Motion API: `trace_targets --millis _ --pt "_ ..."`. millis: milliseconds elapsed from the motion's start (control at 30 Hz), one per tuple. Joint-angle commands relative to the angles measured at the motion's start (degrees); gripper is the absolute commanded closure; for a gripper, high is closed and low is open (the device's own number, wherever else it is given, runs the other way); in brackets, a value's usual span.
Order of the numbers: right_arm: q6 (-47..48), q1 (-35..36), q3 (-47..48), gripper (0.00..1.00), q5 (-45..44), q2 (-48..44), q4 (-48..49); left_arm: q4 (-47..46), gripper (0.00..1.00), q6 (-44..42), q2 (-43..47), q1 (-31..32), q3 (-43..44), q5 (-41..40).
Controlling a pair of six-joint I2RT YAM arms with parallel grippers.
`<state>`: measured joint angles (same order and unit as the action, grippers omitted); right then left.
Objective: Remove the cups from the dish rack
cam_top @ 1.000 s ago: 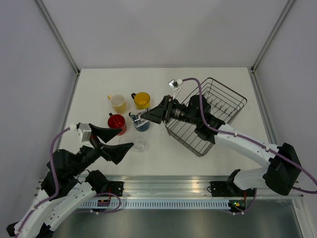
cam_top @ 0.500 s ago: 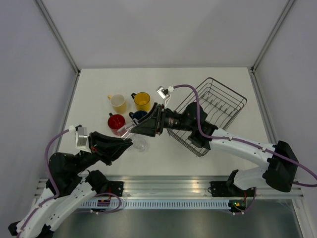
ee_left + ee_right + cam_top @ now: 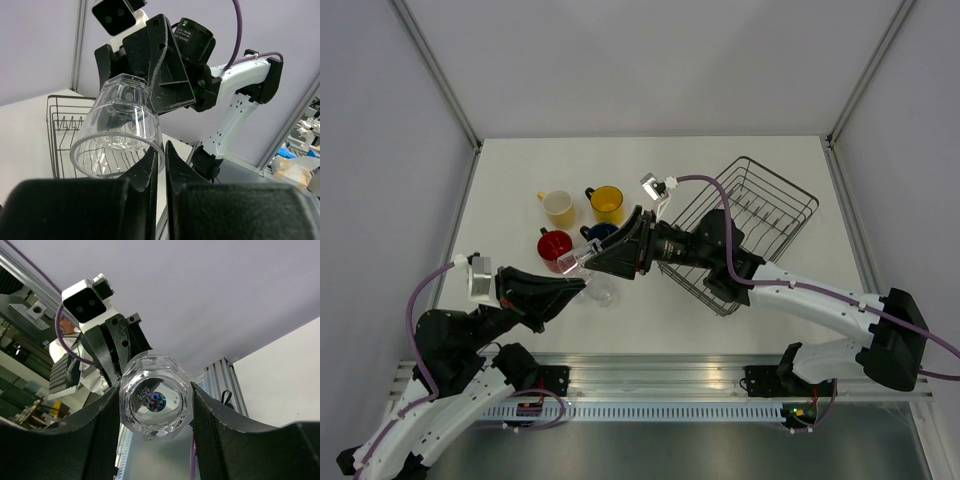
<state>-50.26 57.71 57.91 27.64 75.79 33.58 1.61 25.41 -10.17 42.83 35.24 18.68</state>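
A clear glass tumbler (image 3: 156, 405) is being pinched at its base by the right tool (image 3: 586, 262). It is being held on its side in the air, above the surface (image 3: 510, 180) and left of the dish rack (image 3: 780, 180). The left tool (image 3: 161, 155) is being held at the tumbler's rim with its fingers nearly together, but whether the rim is being gripped cannot be told.

- The glass tumbler (image 3: 156, 402) is clear, glossy glass, smooth, with a faceted base.
- The fingers (image 3: 102, 440) of my right claw (image 3: 155, 390) are matt black plastic, faintly grainy.
- My left claw (image 3: 161, 157) has the same matt black plastic.
- The dish rack (image 3: 782, 180) is dark metal wire with a dull sheen.
- The red mug (image 3: 557, 245) and the bright yellow mug (image 3: 607, 203) look glazed and glossy.
- The worktop (image 3: 520, 180) is smooth, matt off-white.
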Motion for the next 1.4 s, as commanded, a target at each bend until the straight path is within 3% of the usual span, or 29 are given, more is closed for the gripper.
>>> trace_targets --millis 0,67,167,233,467,600,767,1033,1367 --pt "5.5 1.6 -1.7 0.43 -4.1 -3.0 -4.0 -2.1 0.98 -2.1 -0.7 0.2 0.1 -0.2" --pt "7.8 1.6 -2.6 0.14 -6.5 -5.0 -6.2 -1.6 0.98 -3.0 -1.2 0.2 0.3 0.0" --pt "12.0 1.7 -2.0 0.06 -15.9 -7.7 -14.6 3.8 0.98 -3.7 -3.8 0.2 1.5 -2.8" --pt "13.2 1.6 -2.0 0.05 -25.8 -9.1 -21.0 6.6 0.98 -4.9 -6.9 0.2 3.5 -3.0" --pt "19.6 1.6 -2.3 0.05 -43.6 -17.0 -35.3 18.0 0.98 -7.6 -17.1 0.2 9.2 -6.4" --pt "22.5 1.7 -1.8 0.03 -53.9 -22.6 -42.8 28.6 0.98 -7.9 -25.8 0.2 14.4 -14.8" --pt "23.8 1.6 0.2 0.02 -64.4 -28.0 -53.2 35.2 0.98 -7.9 -35.9 0.3 20.0 -12.1" --pt "23.4 1.5 0.9 0.02 -69.5 -32.2 -63.0 38.5 0.98 -10.6 -50.4 2.3 22.3 -9.4" --pt "22.5 1.6 -1.7 0.02 -69.7 -34.0 -64.2 37.5 0.98 -11.4 -63.6 9.2 24.4 -16.3"
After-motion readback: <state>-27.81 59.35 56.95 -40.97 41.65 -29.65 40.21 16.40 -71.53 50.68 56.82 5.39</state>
